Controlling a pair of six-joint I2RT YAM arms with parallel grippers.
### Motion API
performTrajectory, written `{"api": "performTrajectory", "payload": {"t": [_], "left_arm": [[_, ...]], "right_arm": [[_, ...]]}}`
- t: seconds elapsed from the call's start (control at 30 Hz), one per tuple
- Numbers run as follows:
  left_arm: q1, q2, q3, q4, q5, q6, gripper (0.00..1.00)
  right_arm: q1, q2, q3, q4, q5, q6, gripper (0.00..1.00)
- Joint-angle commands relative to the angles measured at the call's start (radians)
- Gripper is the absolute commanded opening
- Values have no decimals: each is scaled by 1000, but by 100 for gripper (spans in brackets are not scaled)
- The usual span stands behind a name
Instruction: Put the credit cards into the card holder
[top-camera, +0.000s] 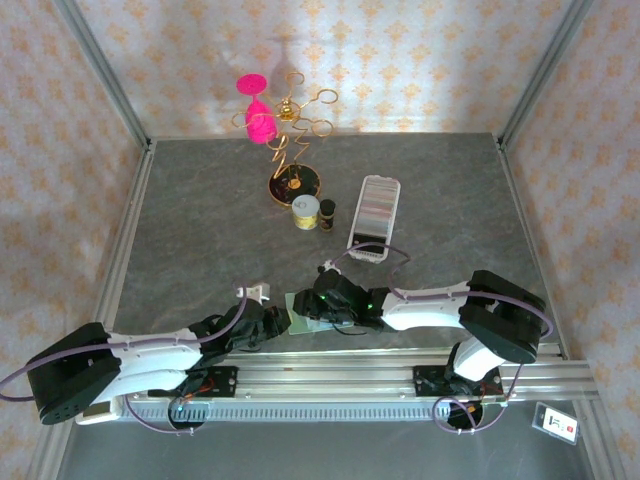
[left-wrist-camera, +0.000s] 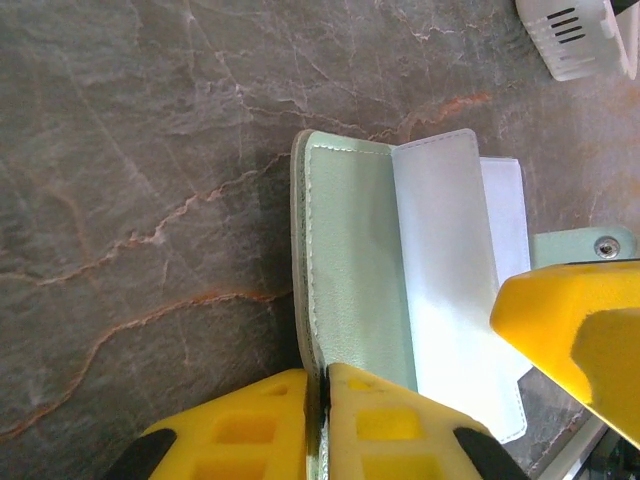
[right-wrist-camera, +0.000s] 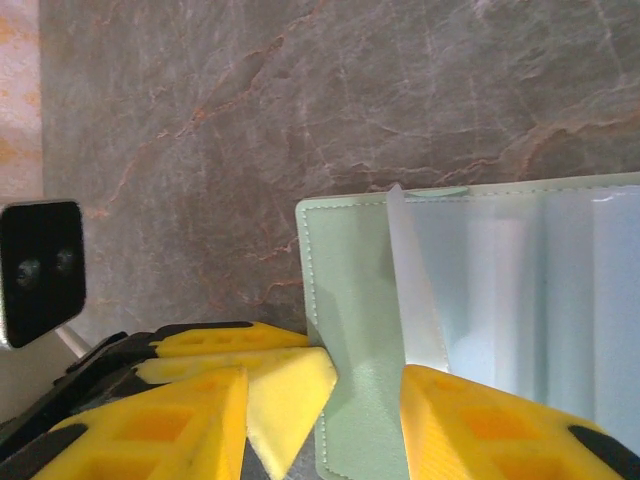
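Card holder (top-camera: 300, 322) is lying open on the grey stone-patterned table (top-camera: 200, 220), close to the near edge, between the tips of the two arms. The left gripper (left-wrist-camera: 320, 390) is pinching the outer edge of the green cover. Its yellow fingers (left-wrist-camera: 240, 425) are sitting almost together, with the thin edge running between them.

The right gripper (right-wrist-camera: 325, 400) is hanging over the same end of the wallet with its jaws standing apart. One finger is hovering past the cover's edge and the other is lying over the pale see-through pockets (right-wrist-camera: 520, 290). Whether that finger is pressing down on them is hard to tell. Seen from the left wrist, the snap tab (left-wrist-camera: 585, 245) is poking out from under that yellow finger.

Farther out, to the right of centre, a long clear tray (top-camera: 370, 254) is lying lengthwise. The credit cards (top-camera: 377, 208) are standing in it as a tight row of edges, well apart from the wallet. Just left of the tray, a small jar (top-camera: 306, 212) with a pale lid and a dark little bottle (top-camera: 327, 214) are standing side by side.

Behind them a gold wire stand (top-camera: 292, 150) is rising from a round dark base, with something bright pink hanging on it near the back wall.
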Motion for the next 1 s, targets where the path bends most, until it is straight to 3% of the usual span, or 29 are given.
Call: {"api": "performTrajectory", "payload": {"t": [0.0,0.33,0.5,0.77,0.87,0.97], "left_arm": [[6,-18,-21,-7,-29,-5,17],[8,-69,-46,-29,-71,-10,19],[7,-66,-47,-30,-74,-10,18],[6,-133,3,-168,-114,18,20],[6,-206,28,-256,-144,39,33],[7,-265,80,-376,-187,64,47]], "right_arm": [[9,5,-3,46,-5,17,43],[9,5,35,183,-112,32,43],[8,-80,65,133,-73,-12,46],[-35,-272,119,-189,168,-233,48],[-61,-359,138,-247,276,-395,50],[-63,-418,174,-297,384,-608,59]]}}
